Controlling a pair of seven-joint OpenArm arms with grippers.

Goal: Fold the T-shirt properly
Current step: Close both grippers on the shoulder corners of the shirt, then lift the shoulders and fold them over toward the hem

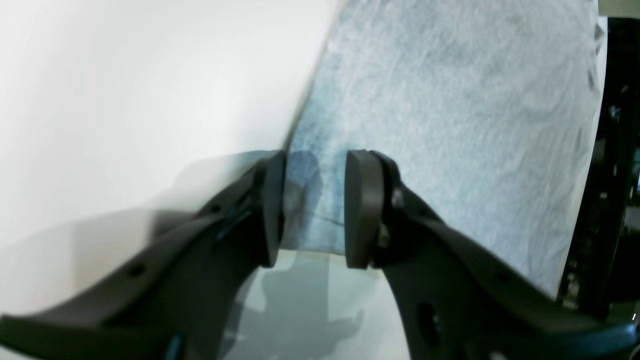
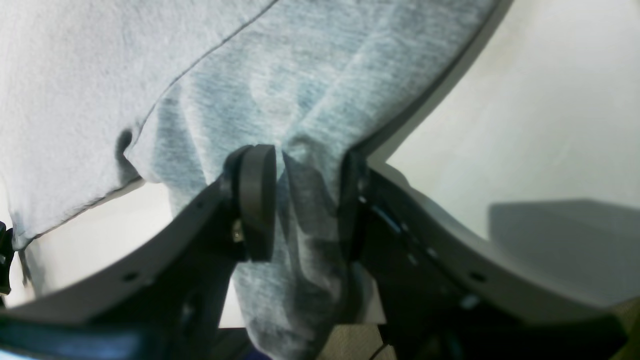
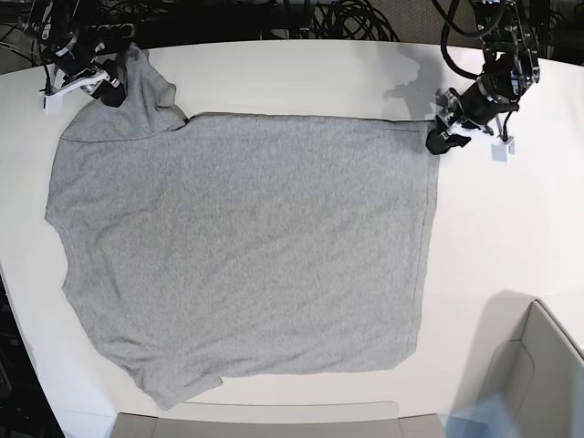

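The right gripper [image 2: 300, 200], closest to its wrist camera, has its jaws clamped on a bunch of the sleeve of the T-shirt [image 3: 246, 255], at the far corner of the tabletop [image 3: 301, 68]. The left gripper [image 1: 315, 210] stands with jaws apart around the shirt's hem corner, near the other far corner, not yet pinching it. The shirt lies flat, plain side up; I think the left jaws should close fully on the hem before both arms lift together, so the cloth stays even.
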